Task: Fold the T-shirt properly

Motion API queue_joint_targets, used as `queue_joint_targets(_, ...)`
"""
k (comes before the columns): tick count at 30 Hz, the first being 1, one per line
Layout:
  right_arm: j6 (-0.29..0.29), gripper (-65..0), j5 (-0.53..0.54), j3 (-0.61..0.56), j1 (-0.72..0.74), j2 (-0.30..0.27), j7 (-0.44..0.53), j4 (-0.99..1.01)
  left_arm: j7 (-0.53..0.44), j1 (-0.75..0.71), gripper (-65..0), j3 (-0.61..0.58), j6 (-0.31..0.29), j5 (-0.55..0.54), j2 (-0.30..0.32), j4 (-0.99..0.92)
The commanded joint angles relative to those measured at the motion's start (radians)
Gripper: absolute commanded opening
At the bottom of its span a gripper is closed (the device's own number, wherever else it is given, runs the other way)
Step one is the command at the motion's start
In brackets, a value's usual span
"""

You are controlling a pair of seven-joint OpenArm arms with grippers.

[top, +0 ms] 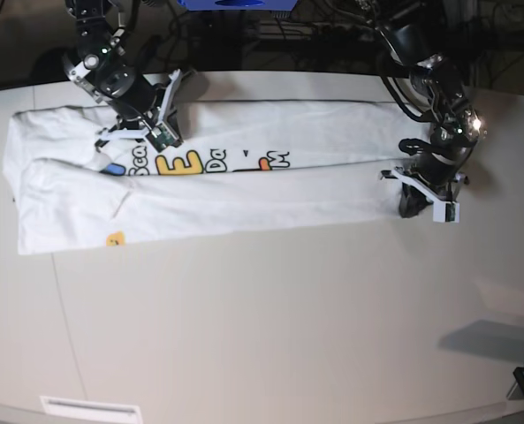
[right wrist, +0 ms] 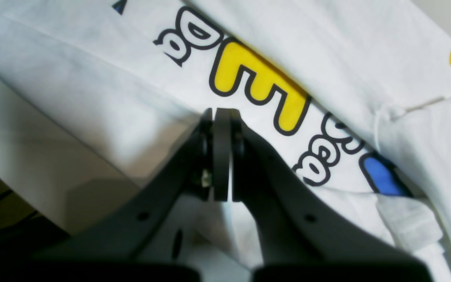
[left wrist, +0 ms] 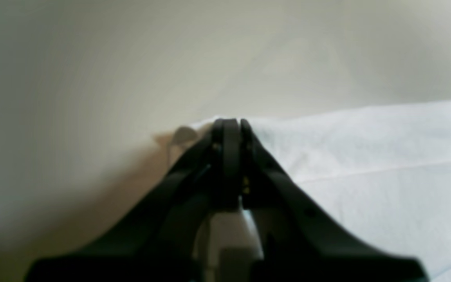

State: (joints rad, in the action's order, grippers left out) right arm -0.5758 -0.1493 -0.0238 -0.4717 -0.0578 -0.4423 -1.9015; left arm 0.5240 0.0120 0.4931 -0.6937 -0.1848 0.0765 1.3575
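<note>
Right hand (top: 142, 132): It was on the left side as I stood looking. Its fingers were shut tight together. It sat high over the T-shirt, just by the yellow letter. I could not tell if any cloth was pinched between the fingers.

T-shirt (top: 270, 190): It was white and lay flat on the worktop (top: 270, 327), stretched out long from side to side. The near long side was folded over toward the middle, so it hid part of the picture. Only a strip of the coloured words (top: 204, 162) showed, some blue, some yellow, some orange. The far long side looked folded in too, but I was not sure. A small yellow shape (top: 115, 238) showed near the front edge.

Left hand (top: 413, 207): It was on the right side, at the end of the T-shirt. Its fingers were shut tight too. It was right at the edge of the cloth, maybe touching it. I could not see it holding any.

Done so far: I think the long side folds were made. The T-shirt was a long thin band.

Left to do: I think the band needed folding end to end, to make a small neat pile.
</note>
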Motion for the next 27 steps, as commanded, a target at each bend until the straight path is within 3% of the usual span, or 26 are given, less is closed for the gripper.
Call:
queue_joint_targets(1, 0.0, -64.7, 0.012, 0.003, 0.0, -0.001, 0.024, -0.017, -0.012, 0.006, -65.0, 0.003, -0.004, 0.008, 0.021, -0.01)
queue_joint_targets(5, 0.0, -64.7, 0.012, 0.003, 0.0, -0.001, 0.024, -0.017, -0.106, -0.002, -65.0, 0.002, -0.004, 0.009, 0.042, -0.079)
queue_joint_targets(9, 0.0, -64.7, 0.012, 0.003, 0.0, -0.001, 0.024, -0.017, -0.11, -0.002, -65.0, 0.002, -0.004, 0.003, 0.05, -0.037)
queue_joint_targets(15, 0.0, -64.7, 0.012, -0.006, 0.006, -0.001, 0.03, -0.023, -0.101, -0.037, -65.0, 0.003, -0.004, 0.005, 0.05, 0.181)
queue_joint_targets(22, 0.001, -64.7, 0.012, 0.003, 0.064, 0.005, 0.03, -0.048, -0.011, -0.131, -65.0, 0.059, -0.004, 0.001, 0.042, 0.414)
queue_joint_targets(27, 0.086, -64.7, 0.012, 0.061, 0.136, 0.002, 0.029, -0.043, -0.018, -0.277, -65.0, 0.089, -0.004, 0.001, 0.042, 0.452)
